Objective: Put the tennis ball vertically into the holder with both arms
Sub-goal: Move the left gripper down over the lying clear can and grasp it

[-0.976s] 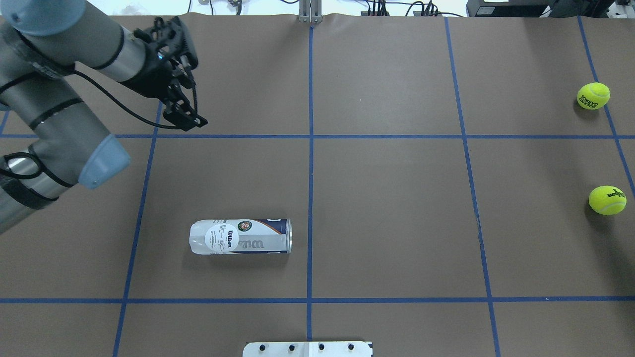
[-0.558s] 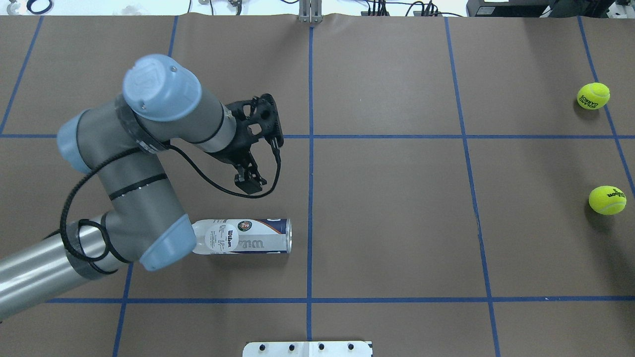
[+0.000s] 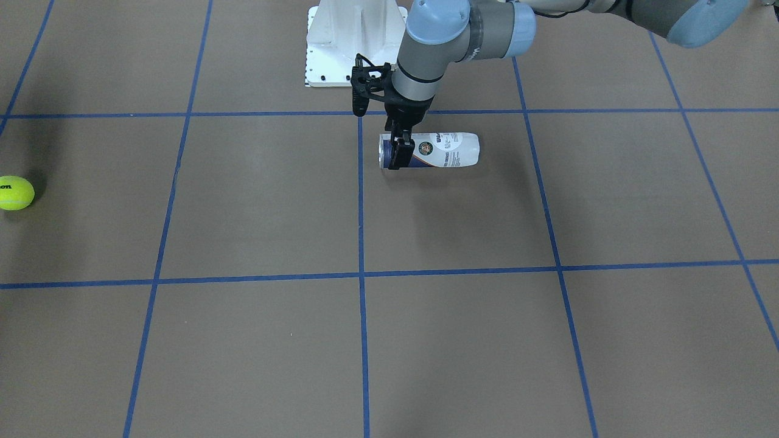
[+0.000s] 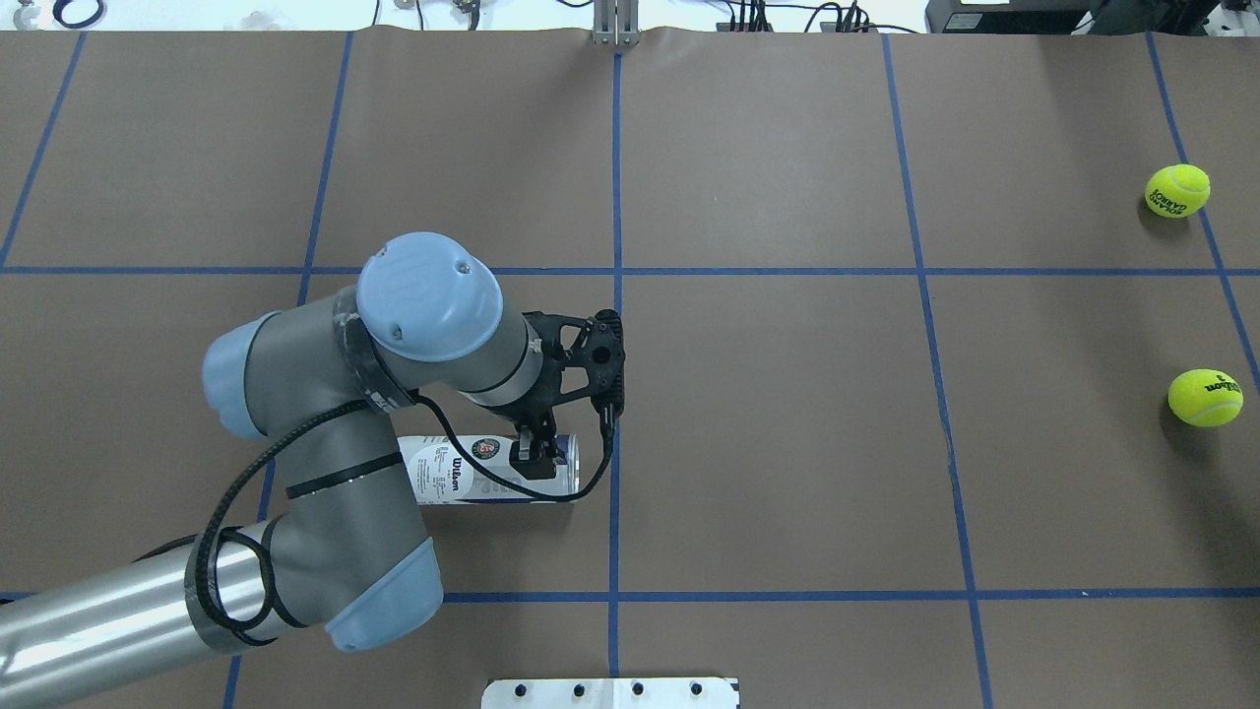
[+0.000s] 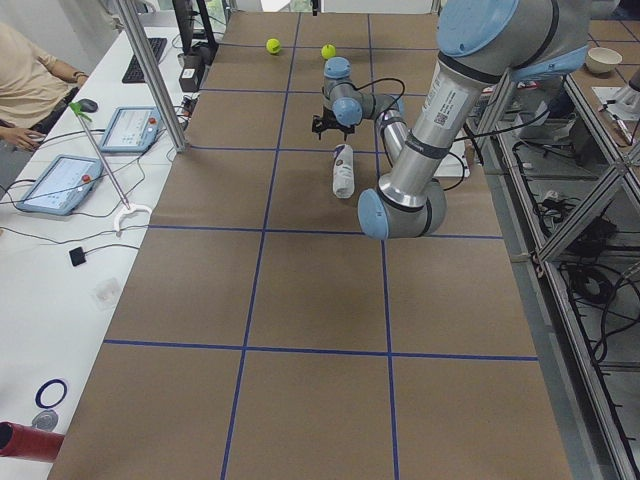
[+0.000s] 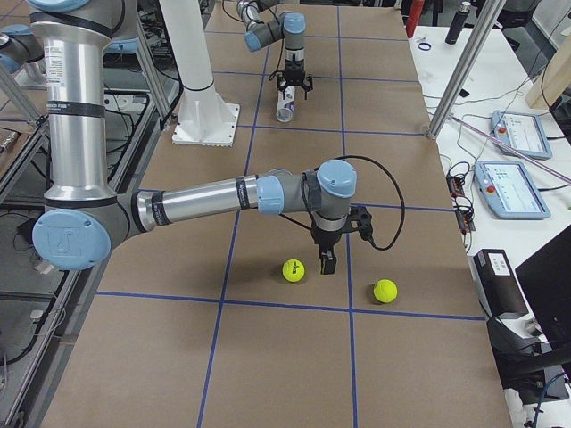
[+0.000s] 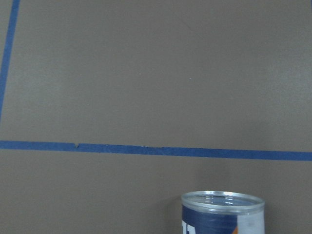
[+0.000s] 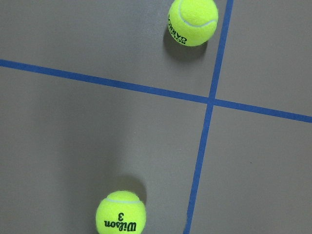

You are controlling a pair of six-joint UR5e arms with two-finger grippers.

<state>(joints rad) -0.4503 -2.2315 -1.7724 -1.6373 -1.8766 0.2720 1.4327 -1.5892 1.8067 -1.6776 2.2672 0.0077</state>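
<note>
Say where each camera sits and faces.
Front-facing: across the table, facing pedestal; left arm over holder.
Overhead: behind pedestal, looking forward-down; left arm.
Exterior left: left table end; left arm nearest.
Exterior right: right end; right arm nearest.
Left wrist: down onto holder rim.
Right wrist: down onto two tennis balls.
Both ends share the holder.
</note>
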